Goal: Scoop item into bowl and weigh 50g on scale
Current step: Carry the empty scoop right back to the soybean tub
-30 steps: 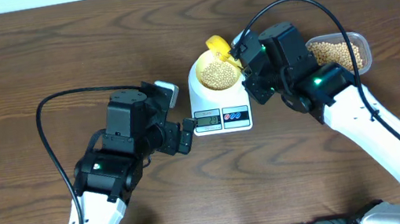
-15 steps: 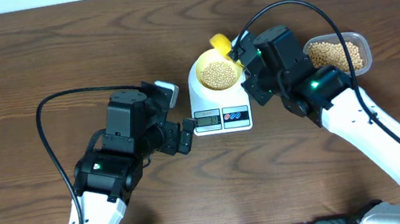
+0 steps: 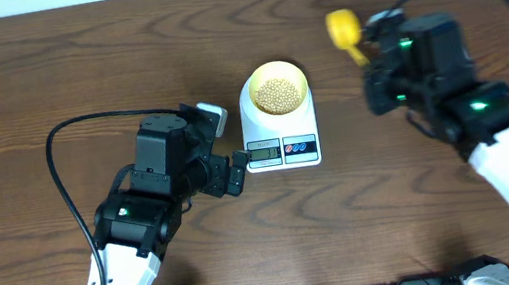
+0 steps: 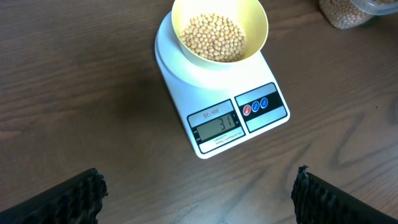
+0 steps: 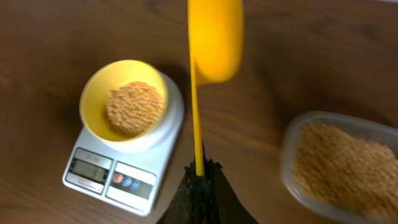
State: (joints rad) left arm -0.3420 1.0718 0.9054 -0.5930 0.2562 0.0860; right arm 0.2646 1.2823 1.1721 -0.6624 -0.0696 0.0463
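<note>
Right tool point(image 5: 199, 175) clamps the handle of the yellow scoop point(image 5: 215, 38); left tool point(image 4: 199, 198) gapes wide near the scale point(image 4: 264, 117).

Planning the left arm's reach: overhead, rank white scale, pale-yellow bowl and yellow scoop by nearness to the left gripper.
1. White rounded-rectangular scale, just beside the left gripper.
2. Small round pale-yellow bowl, on the scale's platform.
3. Bright-yellow plastic scoop, far right.

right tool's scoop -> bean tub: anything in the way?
Nothing visible. The right tool grips the bright-yellow plastic scoop; only brown wooden table lies between it and the clear plastic tub of tan beans.
</note>
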